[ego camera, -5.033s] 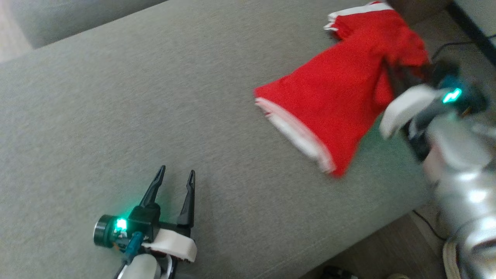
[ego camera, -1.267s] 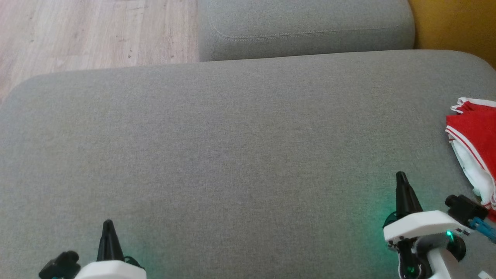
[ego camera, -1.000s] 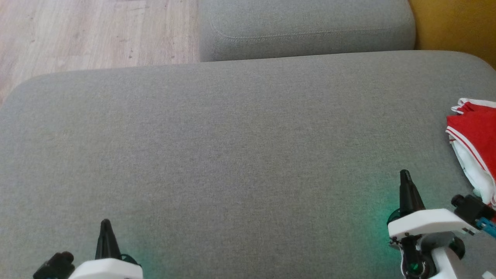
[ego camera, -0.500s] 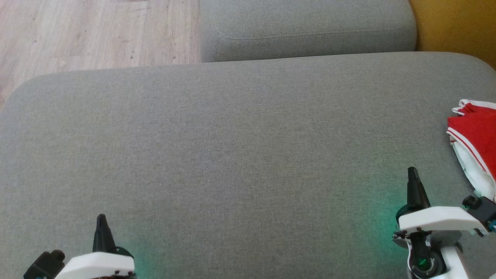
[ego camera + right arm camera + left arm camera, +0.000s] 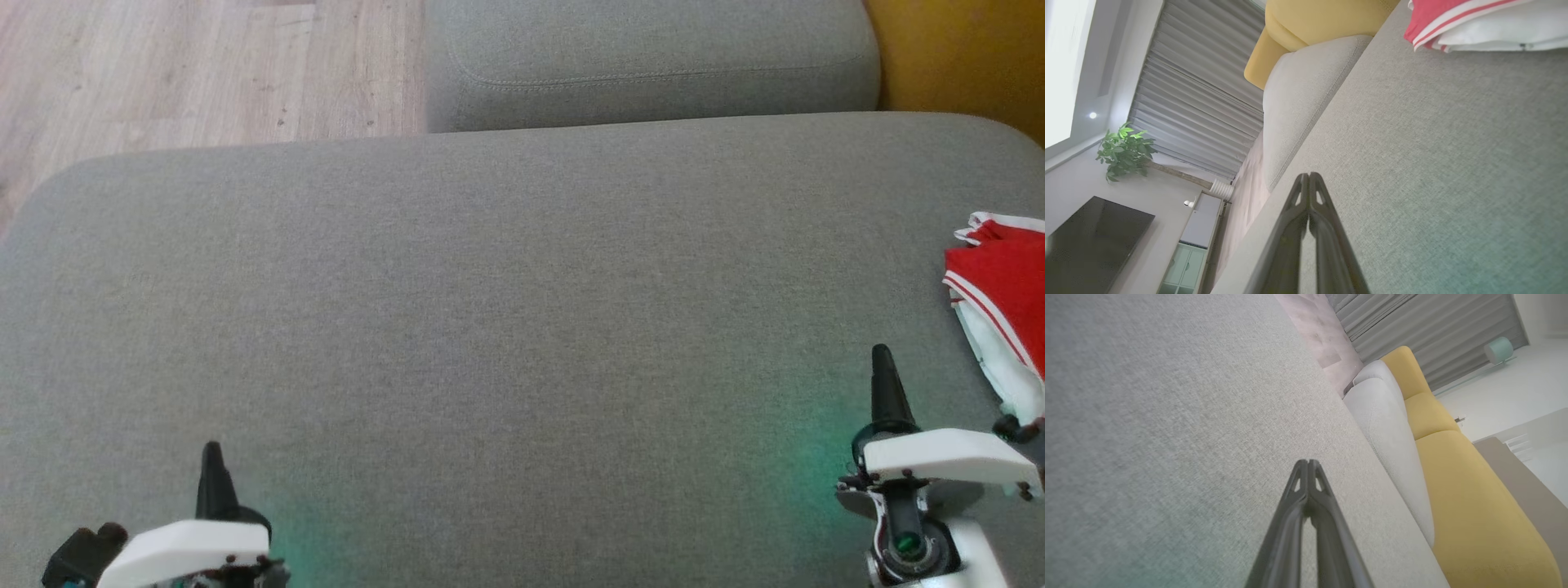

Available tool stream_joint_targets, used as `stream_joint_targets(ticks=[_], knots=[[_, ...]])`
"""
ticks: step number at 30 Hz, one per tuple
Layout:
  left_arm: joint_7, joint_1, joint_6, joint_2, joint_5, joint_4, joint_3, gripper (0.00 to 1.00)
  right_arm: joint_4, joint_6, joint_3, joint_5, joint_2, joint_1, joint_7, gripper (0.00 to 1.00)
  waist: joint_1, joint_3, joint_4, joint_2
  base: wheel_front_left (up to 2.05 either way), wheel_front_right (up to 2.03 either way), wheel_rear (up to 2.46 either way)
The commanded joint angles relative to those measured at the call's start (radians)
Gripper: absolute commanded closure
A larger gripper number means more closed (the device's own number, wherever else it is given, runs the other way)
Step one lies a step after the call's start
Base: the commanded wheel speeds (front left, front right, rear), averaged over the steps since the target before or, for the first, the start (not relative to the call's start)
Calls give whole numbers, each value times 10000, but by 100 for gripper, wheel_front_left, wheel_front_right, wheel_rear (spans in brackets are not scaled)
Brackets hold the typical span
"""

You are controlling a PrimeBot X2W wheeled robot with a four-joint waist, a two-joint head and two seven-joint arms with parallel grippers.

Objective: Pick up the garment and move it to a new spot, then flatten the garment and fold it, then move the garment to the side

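Over the grey cushion (image 5: 490, 286), holds left fingers (image 5: 1286, 539) and right fingers (image 5: 1290, 245) pressed together and empty, clear of the folded red-and-white garment (image 5: 1004, 286) lying at the right edge, seemingly set aside as finished.

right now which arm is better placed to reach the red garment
Right: the right end effector sits close beside the garment; the left end effector is far across the couch.

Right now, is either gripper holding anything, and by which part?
Nothing is held. The left gripper and right gripper are shut and empty; the red garment lies apart on the cushion.
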Motion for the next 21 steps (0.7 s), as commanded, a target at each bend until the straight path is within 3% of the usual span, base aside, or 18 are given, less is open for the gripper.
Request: stream_joint_targets(ticks=[1, 21], knots=[[69, -505, -119, 63, -343, -430, 301, 100, -457, -6, 42, 392, -35, -179, 147, 100, 0, -4, 6, 0, 0, 0, 0], [686, -707, -322, 77, -2677, -771, 508, 100, -996, -7, -238, 2828, -34, -88, 756, 100, 0, -50, 69, 0, 0, 0, 0]])
